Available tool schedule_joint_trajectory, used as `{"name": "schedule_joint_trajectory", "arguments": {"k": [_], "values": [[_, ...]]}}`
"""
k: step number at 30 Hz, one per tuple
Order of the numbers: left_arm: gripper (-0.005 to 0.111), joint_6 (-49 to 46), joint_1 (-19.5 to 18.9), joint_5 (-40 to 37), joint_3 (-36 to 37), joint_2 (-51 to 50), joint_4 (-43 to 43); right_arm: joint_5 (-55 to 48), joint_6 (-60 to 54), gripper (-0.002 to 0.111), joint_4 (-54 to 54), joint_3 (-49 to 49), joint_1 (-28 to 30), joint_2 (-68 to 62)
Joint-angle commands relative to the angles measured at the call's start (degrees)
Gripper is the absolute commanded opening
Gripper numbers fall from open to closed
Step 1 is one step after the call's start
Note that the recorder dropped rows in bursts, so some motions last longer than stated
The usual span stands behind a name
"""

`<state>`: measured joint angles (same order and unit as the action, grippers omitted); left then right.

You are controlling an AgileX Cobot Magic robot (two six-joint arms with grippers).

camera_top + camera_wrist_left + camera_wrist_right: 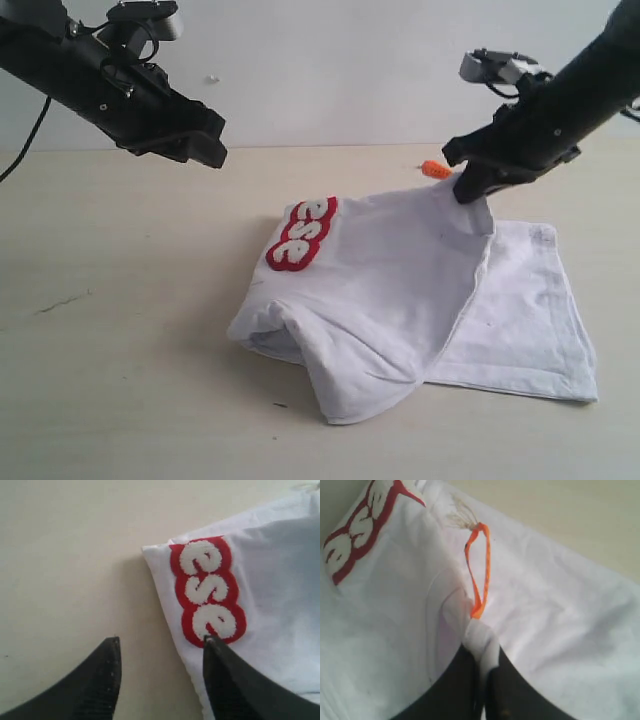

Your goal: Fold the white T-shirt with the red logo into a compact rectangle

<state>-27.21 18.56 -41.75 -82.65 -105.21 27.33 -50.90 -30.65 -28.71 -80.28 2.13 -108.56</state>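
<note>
White T-shirt [400, 300] lies centre-right in the exterior frame, partly folded. One side is doubled over, with the red logo [302, 233] on the folded edge at upper centre, and the lower-left corner is rumpled. Not a rectangle yet; likely another fold and smoothing left.

Right gripper [481, 655]: jaws clamped on a raised pinch of shirt by the orange tag [479, 575].

Left gripper [160, 645]: jaws apart, empty, above the logo's edge.

Tabletop [120, 380] pale and matte; plain white wall [330, 70] behind.

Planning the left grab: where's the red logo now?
Exterior view, left of centre: the red logo lies at the white T-shirt's far-left corner, near the left gripper.
</note>
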Motion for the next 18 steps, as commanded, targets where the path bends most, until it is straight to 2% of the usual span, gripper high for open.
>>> {"name": "schedule_joint_trajectory", "arguments": {"k": [1,5,10,15,18], "values": [[0.05,-0.11,-0.13,0.53,0.26,0.83,0.3,-4.95,16.28,0.0,20.79,-3.75,-3.43,5.39],[0.05,-0.11,-0.13,0.53,0.26,0.83,0.3,-13.67,24.84,0.0,34.03,-6.76,-5.43,7.14],[0.05,-0.11,-0.13,0.53,0.26,0.83,0.3,-19.06,27.78,0.0,42.12,-8.24,-5.43,7.96],[0.05,-0.11,-0.13,0.41,0.26,0.83,0.3,-17.23,29.88,0.0,51.97,-8.04,-5.43,6.74],[0.05,-0.11,-0.13,-0.17,0.26,0.83,0.3,-10.23,30.04,0.009,52.93,-8.04,-5.43,5.92]]}}
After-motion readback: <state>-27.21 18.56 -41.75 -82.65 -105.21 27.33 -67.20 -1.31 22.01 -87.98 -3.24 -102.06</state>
